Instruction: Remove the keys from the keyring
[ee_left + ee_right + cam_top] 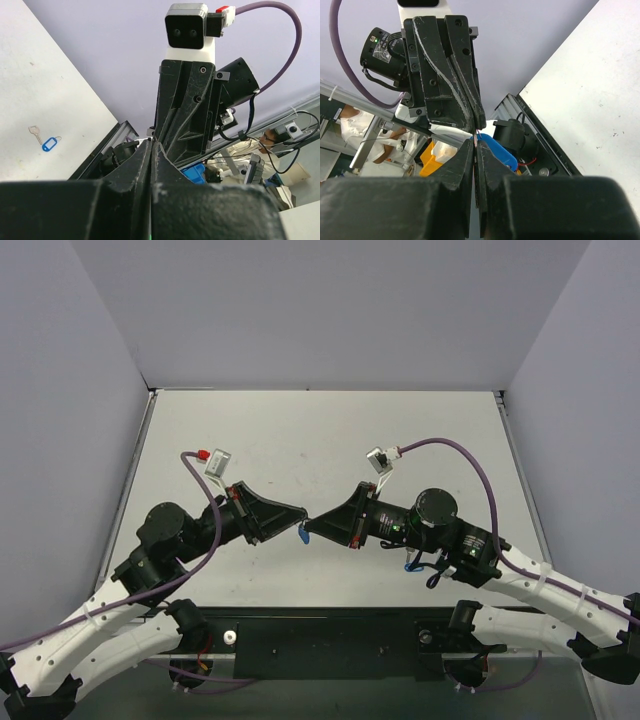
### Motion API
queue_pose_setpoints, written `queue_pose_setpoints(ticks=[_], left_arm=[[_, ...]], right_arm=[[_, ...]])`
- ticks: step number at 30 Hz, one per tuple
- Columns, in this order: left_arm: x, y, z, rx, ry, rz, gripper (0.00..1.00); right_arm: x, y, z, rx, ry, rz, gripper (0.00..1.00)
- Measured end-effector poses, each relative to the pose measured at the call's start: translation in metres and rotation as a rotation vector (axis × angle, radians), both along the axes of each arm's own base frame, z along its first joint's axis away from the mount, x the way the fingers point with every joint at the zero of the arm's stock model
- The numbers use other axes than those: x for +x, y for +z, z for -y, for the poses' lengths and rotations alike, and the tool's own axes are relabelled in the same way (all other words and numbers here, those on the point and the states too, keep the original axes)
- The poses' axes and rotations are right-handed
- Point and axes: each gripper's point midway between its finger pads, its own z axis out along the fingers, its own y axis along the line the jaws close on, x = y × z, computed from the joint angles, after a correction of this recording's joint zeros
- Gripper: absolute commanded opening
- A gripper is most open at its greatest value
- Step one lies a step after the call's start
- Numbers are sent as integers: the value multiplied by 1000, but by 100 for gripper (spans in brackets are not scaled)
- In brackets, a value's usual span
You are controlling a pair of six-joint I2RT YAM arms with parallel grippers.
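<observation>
Blue-tagged keyring (50, 144) lies on the white table (30, 75) at far left of the left wrist view, key (35, 134) just beside it, left gripper (298, 513) and right gripper (312, 526) both pinched shut, tips meeting mid-frame in the top view.

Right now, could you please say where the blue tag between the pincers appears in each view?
Top external: blue tag at centre, below where left pincer meets right pincer.
Left wrist: probably hidden behind the fingers, not the other tag on the table.
Right wrist: tag near centre.
Shared landmark: the pincers' meeting point.
</observation>
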Motion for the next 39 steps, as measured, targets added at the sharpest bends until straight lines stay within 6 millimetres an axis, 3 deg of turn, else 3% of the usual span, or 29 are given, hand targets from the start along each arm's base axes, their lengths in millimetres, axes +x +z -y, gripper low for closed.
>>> queue_pose_setpoints(ticks=[1, 3, 5, 13, 24, 39], left_arm=[[0, 0, 0, 2, 0, 2, 35], [1, -4, -1, 23, 9, -1, 66], [2, -10, -2, 50, 20, -11, 70], [0, -19, -11, 95, 47, -26, 65], [-11, -13, -14, 97, 6, 19, 54], [-30, -5, -9, 113, -103, 81, 45]], right_arm=[[0, 0, 0, 0, 0, 0, 0], [0, 0, 0, -1, 1, 1, 0], [0, 0, 0, 0, 1, 2, 0], [-5, 4, 3, 8, 16, 15, 0], [-17, 10, 5, 21, 58, 43, 0], [-31, 8, 3, 4, 117, 56, 0]])
